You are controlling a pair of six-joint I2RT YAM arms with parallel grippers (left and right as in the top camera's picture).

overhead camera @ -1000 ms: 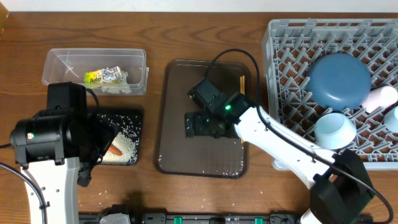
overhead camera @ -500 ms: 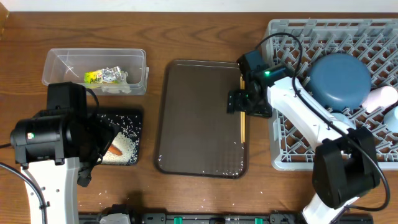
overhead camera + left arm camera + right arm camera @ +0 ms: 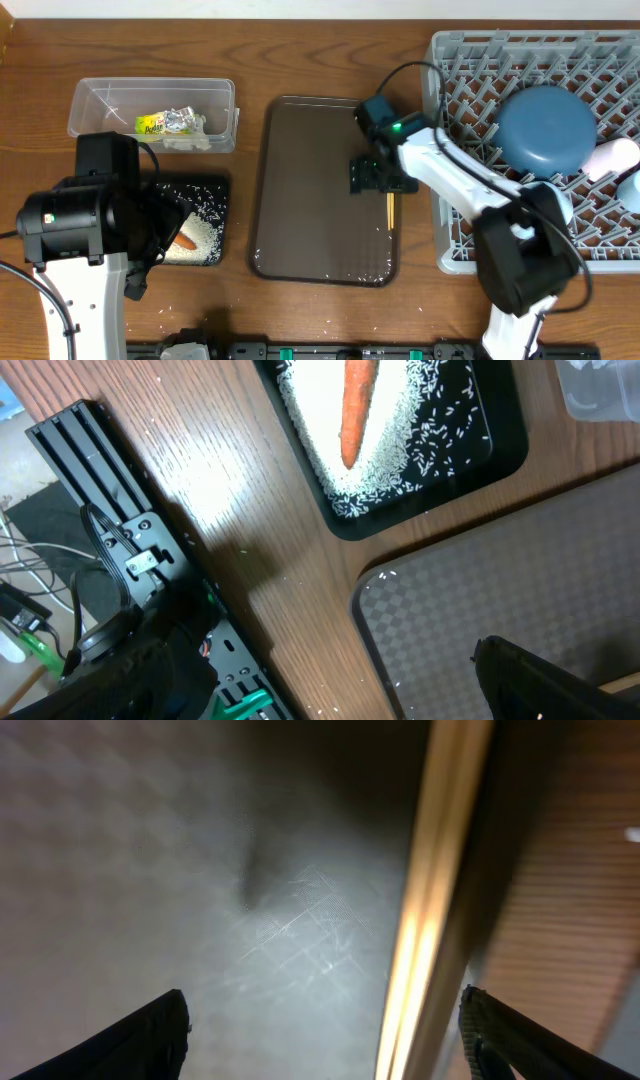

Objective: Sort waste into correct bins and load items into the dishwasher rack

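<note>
My right gripper point(image 3: 376, 178) hangs low over the right side of the dark brown serving tray point(image 3: 310, 200), right over the wooden chopsticks point(image 3: 390, 209). In the right wrist view it is open point(image 3: 325, 1040), and the chopsticks point(image 3: 432, 910) lie between its fingers, close to the right one point(image 3: 505, 1040). My left gripper point(image 3: 158, 238) sits over the black tray point(image 3: 212, 190), which holds rice point(image 3: 400, 450) and the carrot point(image 3: 355, 405). Its jaws do not show clearly. The clear tub point(image 3: 100, 100) holds the snack wrapper point(image 3: 165, 122) and the tissue point(image 3: 188, 142).
The grey dishwasher rack point(image 3: 470, 60) on the right holds the dark blue bowl point(image 3: 545, 130), a light blue bowl point(image 3: 540, 207) and the white cup point(image 3: 612, 157). Loose rice grains point(image 3: 165, 312) lie on the wood by the black tray.
My right gripper swung from the tray's middle to its right edge by the rack, then came back a little left and down over the chopsticks. The left arm has not moved.
</note>
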